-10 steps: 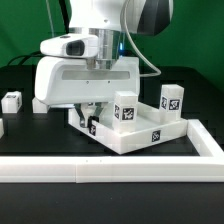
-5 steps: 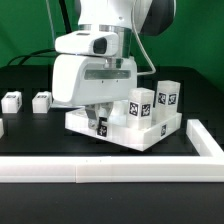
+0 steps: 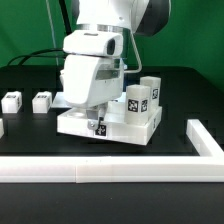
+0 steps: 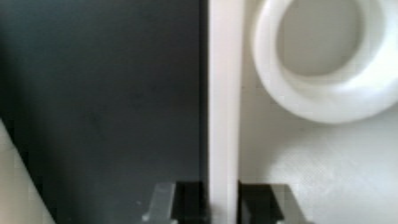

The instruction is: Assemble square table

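Claw (image 4: 222, 203) | closed tight, gripping raised rim of square tabletop (image 3: 75, 125) | two loose legs (image 3: 41, 101) on worktop (image 3: 35, 140), at exterior view's left of tabletop

gripper (image 4: 222, 205) pinches the rim of the square table (image 4: 222, 90); beside it, seemingly a blurred round socket (image 4: 329, 55).

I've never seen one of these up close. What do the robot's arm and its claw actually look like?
The arm is glossy white with rounded shells and a dark grey cap at one joint. A thin dark cable runs down beside it. The gripper has a boxy white body and two small grey fingers. No markings are readable.
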Controlling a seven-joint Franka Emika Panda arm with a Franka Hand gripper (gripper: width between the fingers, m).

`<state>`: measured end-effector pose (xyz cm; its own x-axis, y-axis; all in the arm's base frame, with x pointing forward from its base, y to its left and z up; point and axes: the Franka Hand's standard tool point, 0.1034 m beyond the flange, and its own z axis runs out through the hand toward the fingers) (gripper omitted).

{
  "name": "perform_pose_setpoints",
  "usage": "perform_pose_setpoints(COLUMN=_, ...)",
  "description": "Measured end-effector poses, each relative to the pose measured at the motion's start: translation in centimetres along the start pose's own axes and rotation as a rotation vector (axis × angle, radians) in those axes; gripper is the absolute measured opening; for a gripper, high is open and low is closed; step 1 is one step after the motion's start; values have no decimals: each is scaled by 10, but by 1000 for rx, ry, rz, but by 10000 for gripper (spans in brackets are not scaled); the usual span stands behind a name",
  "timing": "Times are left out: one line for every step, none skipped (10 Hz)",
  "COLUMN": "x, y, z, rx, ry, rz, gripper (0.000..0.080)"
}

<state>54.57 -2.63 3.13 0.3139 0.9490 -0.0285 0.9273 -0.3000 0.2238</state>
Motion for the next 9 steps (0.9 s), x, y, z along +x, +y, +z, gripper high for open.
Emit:
perform_pose_setpoints(x=6, y=1, z=1, rx=6, ry=-3, rz=-53, gripper=70)
perform_pose_setpoints(x=20, y=4, z=0, rx=12, ry=-8, rz=-154, gripper=70)
perform_pose_setpoints(x=31, y=6, z=-1, rx=12, ry=-4, rz=-157, gripper=70)
perform_pose_setpoints(x=38, y=5, z=-1, rx=26, ry=-8, rz=-142, gripper=70)
perform_pose_setpoints(x=48, y=6, z=-1, rx=40, ry=-12, rz=-155, gripper=70)
perform_pose_setpoints(x=59, y=11, z=3, rx=67, ry=-20, rz=-185, gripper=70)
perform_pose_setpoints(x=59, y=13, z=4, rx=61, ry=-17, rz=-188, gripper=70)
perform_pose_setpoints(x=58, y=13, z=5, rx=63, ry=-18, rz=-183, gripper=70)
perform_pose_setpoints(x=58, y=13, z=5, rx=64, ry=-19, rz=-184, gripper=70)
